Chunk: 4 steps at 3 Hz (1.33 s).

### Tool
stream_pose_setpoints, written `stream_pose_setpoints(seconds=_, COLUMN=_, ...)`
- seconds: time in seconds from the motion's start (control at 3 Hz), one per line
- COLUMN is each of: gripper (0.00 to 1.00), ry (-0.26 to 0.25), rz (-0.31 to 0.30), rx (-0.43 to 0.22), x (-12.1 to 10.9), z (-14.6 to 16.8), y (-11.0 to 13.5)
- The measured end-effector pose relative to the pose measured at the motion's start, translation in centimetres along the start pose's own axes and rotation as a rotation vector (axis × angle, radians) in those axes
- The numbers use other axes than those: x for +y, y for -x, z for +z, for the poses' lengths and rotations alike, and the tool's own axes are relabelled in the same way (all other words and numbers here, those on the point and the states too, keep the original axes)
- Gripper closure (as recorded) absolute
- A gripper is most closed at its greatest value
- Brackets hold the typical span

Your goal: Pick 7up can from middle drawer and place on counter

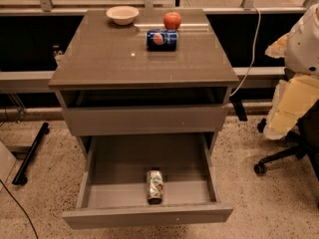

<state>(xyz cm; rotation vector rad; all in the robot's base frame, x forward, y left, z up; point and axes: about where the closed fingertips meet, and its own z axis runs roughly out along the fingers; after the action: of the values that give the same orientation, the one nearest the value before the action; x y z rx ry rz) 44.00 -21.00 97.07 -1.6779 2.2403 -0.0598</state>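
Observation:
The 7up can (155,185), green and white, lies on its side in the middle drawer (99,193), which is pulled out, near its front wall. The counter (114,59) is the glossy grey-brown top of the cabinet above it. My gripper (284,116) hangs at the end of the white and cream arm at the right edge of the view. It is well to the right of the cabinet, above drawer height, and far from the can.
On the counter's far side stand a white bowl (122,14), a red apple (172,20) and a blue Pepsi can (162,39) lying on its side. The drawer above has its front panel (144,119) shut. An office chair base (279,158) stands right of the cabinet.

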Motion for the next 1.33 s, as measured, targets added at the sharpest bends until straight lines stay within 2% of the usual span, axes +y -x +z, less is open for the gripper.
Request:
stream_pose_setpoints(seconds=0.67, gripper=0.00, ry=0.033, rz=0.184, rx=-0.052, x=0.1, z=3.8, y=0.9)
stream_pose_setpoints(seconds=1.0, gripper=0.00, ry=0.054, rz=0.253, rx=-0.035, x=0.6, z=6.9, y=2.2)
stream_pose_setpoints(seconds=1.33, gripper=0.00, ry=0.055, rz=0.275, rx=-0.032, x=0.8, z=7.2, y=2.3)
